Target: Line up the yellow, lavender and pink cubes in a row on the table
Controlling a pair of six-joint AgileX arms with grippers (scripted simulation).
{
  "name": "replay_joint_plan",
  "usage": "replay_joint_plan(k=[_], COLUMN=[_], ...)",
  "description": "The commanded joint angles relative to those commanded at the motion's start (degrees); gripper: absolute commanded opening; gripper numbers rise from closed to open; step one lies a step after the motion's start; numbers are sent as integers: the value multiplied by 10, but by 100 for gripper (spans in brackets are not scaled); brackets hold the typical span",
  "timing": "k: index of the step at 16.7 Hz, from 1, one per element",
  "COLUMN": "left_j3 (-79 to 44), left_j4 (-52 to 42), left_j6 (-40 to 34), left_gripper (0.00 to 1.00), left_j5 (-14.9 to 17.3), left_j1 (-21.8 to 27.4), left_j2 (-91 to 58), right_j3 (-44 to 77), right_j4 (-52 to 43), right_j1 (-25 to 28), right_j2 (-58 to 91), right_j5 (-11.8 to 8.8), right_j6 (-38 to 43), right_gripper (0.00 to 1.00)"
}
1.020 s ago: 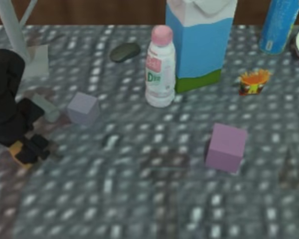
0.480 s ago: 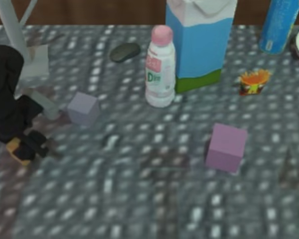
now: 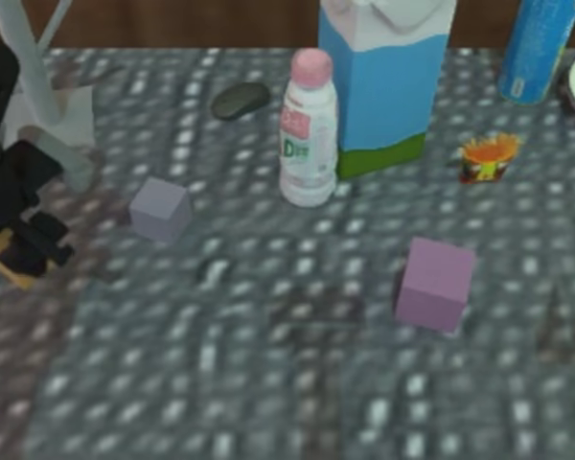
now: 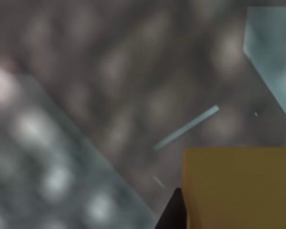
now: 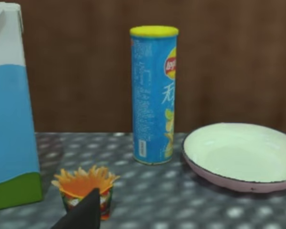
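- Left gripper (image 3: 19,261) is at the surface's (image 3: 268,383) left edge, clenched on the yellow cube (image 3: 8,266).
- Lavender cube (image 3: 159,209) rests just right of it.
- Pink cube (image 3: 434,284) sits well apart, right of centre.
- Right gripper: cannot tell.

The left arm reached in at the table's left edge in the top view, its black wrist angled downward. The left gripper (image 3: 19,257) sat low over the surface near that edge, its dark fingers (image 3: 44,240) closed on the yellow cube (image 4: 238,188), which filled the corner of the left wrist view. The right arm stayed out of the top view; only one dark fingertip (image 5: 81,214) showed in its own wrist view.
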State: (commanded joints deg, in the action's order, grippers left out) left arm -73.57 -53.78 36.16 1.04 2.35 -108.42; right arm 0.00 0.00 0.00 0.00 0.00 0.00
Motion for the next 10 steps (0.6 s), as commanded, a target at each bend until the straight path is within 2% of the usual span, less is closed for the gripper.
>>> replay_joint_plan(k=[6, 10], left_j3=[-13, -87], left_j4=[-5, -37], left_j6=[-18, -124], left_gripper=[0, 0], left_j5=[-1, -4], left_j1=[17, 86], left_j2=[-12, -60], right_j3=[0, 0], right_j4=[0, 0], right_j1=[0, 0], right_j2=[0, 0], right_j5=[0, 0], right_j6=[0, 0], right_gripper=[100, 100])
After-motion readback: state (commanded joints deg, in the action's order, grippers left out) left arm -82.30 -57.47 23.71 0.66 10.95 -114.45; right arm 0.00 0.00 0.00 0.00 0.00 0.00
